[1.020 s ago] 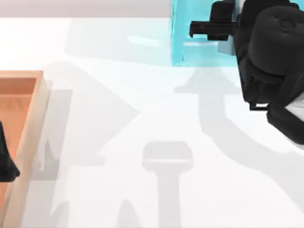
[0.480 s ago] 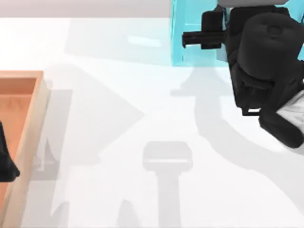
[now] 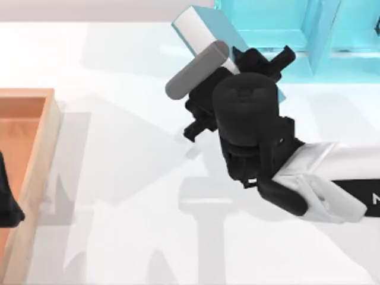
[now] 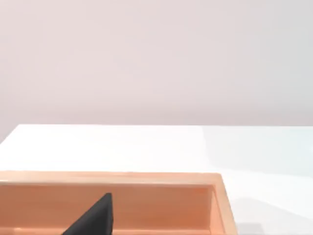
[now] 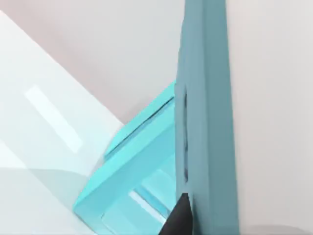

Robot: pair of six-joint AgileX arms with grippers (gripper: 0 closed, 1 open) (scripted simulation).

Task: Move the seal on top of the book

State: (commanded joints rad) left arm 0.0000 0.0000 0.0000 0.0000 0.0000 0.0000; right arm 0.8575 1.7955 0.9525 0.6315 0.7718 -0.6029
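Observation:
My right gripper holds the book, a thick teal-blue hardcover with white page edges. It hangs tilted in the air above the back middle of the table. In the right wrist view the book's teal cover stands close in front of the camera, with one dark fingertip against it. The seal is out of view. My left gripper is parked over the wooden tray at the left edge.
A bright cyan shelf unit stands at the back right, just behind the held book, and appears again as the cyan shelf. A large orange-brown wooden tray lies along the left edge, its wall close to the left wrist.
My right arm has swung from the cyan shelf at the back right toward the middle of the table, bringing the book out with it. The left arm has not moved.

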